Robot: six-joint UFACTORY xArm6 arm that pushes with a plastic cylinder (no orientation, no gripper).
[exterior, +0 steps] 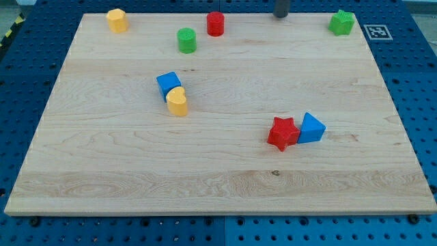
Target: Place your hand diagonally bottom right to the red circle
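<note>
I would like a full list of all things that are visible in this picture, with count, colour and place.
wooden board: 1, light wood, fills most of the view
pegboard: 1, blue, under the board
marker tag: 1, black and white, the view's top right
cylinder blocks: 2, red cylinder and green cylinder, top centre
yellow blocks: 2, yellow block top left, yellow heart touching the blue cube
blue cube: 1, left of centre
green star: 1, top right
red star: 1, touching the blue triangle
blue triangle: 1, right of centre
my tip: 1, dark, top edge, right of the red cylinder
</note>
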